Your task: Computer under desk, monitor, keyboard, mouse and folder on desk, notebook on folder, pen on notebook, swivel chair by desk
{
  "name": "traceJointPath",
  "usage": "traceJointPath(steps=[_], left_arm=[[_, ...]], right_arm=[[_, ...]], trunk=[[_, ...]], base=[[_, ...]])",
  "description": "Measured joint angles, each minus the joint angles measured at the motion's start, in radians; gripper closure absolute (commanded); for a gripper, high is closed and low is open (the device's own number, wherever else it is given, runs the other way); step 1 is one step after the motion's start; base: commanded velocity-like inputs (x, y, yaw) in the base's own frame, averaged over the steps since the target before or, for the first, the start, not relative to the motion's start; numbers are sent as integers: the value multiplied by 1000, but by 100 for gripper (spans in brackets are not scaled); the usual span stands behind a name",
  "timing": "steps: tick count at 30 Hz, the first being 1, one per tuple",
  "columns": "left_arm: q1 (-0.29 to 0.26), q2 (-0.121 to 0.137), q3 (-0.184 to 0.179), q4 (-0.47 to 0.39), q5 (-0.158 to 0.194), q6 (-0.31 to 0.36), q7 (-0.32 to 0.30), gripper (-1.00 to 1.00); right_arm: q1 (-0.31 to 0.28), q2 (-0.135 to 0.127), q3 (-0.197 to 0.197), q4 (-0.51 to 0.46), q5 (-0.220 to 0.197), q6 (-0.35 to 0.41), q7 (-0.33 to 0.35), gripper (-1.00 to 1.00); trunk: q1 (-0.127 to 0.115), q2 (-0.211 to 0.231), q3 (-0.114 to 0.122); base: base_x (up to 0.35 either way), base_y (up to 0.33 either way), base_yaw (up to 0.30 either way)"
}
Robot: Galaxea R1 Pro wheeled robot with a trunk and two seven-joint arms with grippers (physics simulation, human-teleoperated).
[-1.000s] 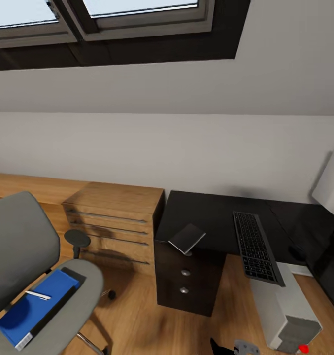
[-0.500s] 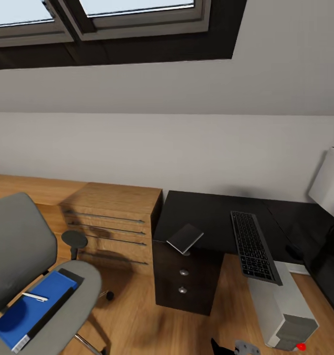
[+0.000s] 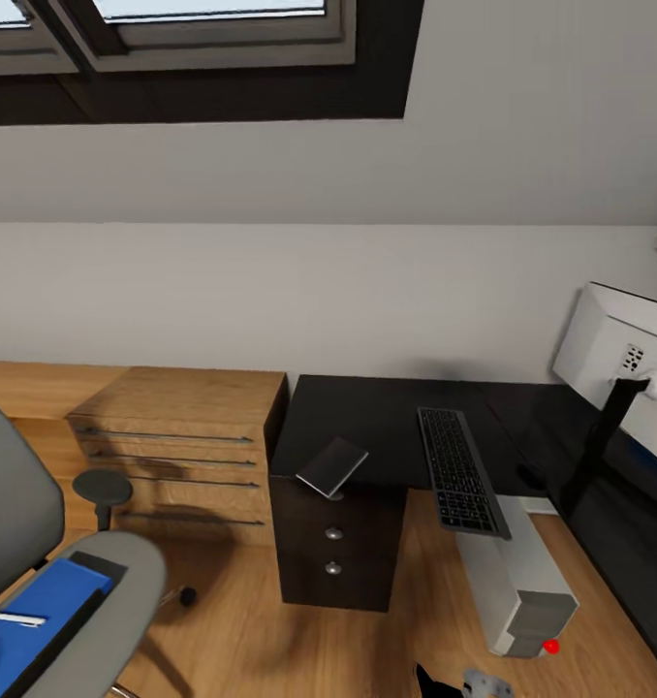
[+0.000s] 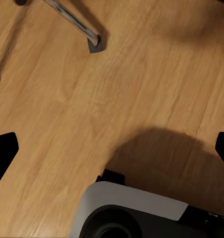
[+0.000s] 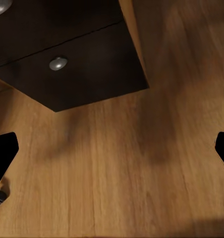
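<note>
The desk (image 3: 387, 422) has a glossy black top over a dark drawer unit (image 3: 336, 555). The keyboard (image 3: 456, 470) lies on it, its near end jutting over the light grey computer (image 3: 515, 584) on the floor. The monitor (image 3: 619, 354) shows its white back at the right. A dark notebook (image 3: 333, 465) rests tilted on the desk corner. On the swivel chair (image 3: 106, 591) at the left lie the blue folder (image 3: 33, 630) and a white pen (image 3: 14, 618). I cannot make out the mouse. My left gripper (image 4: 112, 153) and right gripper (image 5: 112, 153) hang open over the floor, holding nothing.
A low oak chest (image 3: 178, 441) stands left of the desk. The right wrist view shows the drawer unit (image 5: 67, 59) with a silver knob (image 5: 57, 63). A chair leg with castor (image 4: 94, 42) and my own base (image 4: 127, 213) lie below the left gripper.
The head view has swung right: everything has slid left in the picture, more of the monitor shows and the chair is partly cut off. The things themselves have not moved.
</note>
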Motion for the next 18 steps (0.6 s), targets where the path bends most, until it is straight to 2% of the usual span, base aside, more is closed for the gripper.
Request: traceJointPath(steps=[4, 10, 12, 18], left_arm=[[0, -1, 0, 0, 0, 0, 0, -100], [0, -3, -1, 0, 0, -1, 0, -100], [0, -21, -3, 0, 0, -2, 0, -100], [0, -38, -4, 0, -2, -4, 0, -100]], right_arm=[[0, 0, 0, 0, 0, -1, 0, -100], [0, 1, 1, 0, 1, -2, 1, -100], [0, 1, 1, 0, 1, -2, 1, -100], [0, 0, 1, 0, 1, -2, 1, -100]], trunk=[[0, 0, -1], [0, 0, -2], [0, 0, -2], [0, 0, -2]], base=[[0, 0, -153], [0, 0, -31], [0, 0, -5], [0, 0, -2]])
